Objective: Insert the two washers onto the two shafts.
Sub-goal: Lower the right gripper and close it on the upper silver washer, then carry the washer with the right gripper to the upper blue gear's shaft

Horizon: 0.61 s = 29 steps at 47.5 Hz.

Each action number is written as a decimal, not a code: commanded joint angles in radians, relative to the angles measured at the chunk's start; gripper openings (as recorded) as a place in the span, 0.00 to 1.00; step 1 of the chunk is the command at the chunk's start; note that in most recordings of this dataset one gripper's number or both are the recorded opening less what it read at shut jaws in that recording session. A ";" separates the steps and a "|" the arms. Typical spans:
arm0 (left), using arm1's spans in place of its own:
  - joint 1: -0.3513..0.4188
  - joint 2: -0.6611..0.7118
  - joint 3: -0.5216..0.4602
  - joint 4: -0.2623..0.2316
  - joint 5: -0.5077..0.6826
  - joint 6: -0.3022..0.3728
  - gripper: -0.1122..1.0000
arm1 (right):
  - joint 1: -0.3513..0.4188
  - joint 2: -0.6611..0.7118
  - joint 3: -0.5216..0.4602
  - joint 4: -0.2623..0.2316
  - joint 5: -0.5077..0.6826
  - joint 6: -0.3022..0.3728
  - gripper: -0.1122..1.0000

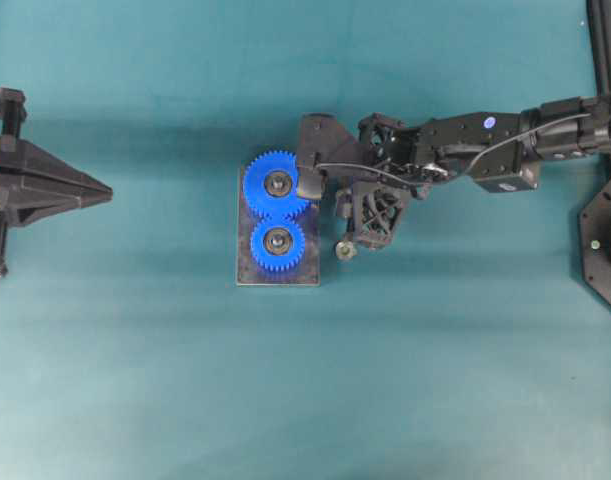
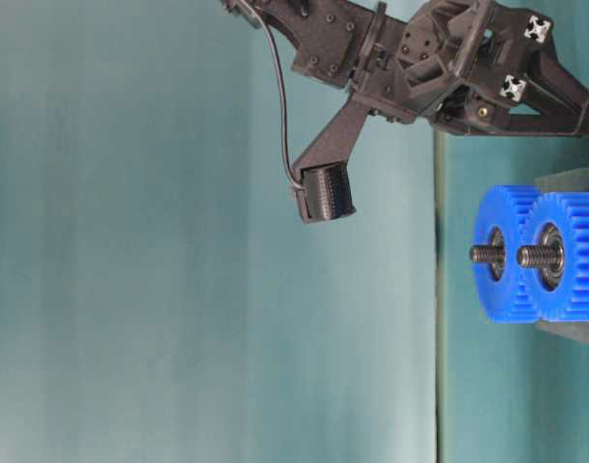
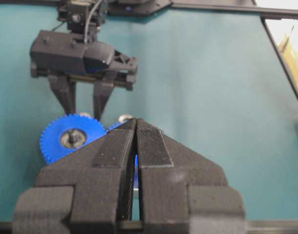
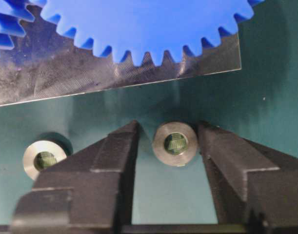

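Straddling washer (image 4: pixel 175 144), right tool (image 4: pixel 168 146) narrow, not yet gripping; left tool (image 3: pixel 135 146) closed, empty.

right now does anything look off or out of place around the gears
Nothing looks damaged or askew. Both blue gears sit flat on the plate. Two washers lie on the cloth beside it: one between the right gripper's fingers, the other outside them.

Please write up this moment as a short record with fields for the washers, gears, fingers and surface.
washers: two on the cloth beside the plate; one between the right fingers, the other outside them
gears: two blue, meshed, on threaded shafts
plate: grey base
right gripper: fingers straddle the washer, gaps visible
left gripper: fingers together, away from the parts
surface: teal cloth
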 commanded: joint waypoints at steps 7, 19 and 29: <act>0.002 0.005 -0.025 0.002 -0.006 -0.002 0.11 | -0.005 -0.005 0.002 -0.005 0.054 0.006 0.40; 0.002 0.003 -0.025 0.002 -0.006 -0.002 0.11 | -0.009 -0.048 -0.015 -0.005 0.091 0.021 0.40; 0.002 0.003 -0.025 0.002 -0.006 -0.003 0.11 | -0.005 -0.117 -0.097 -0.005 0.172 0.020 0.40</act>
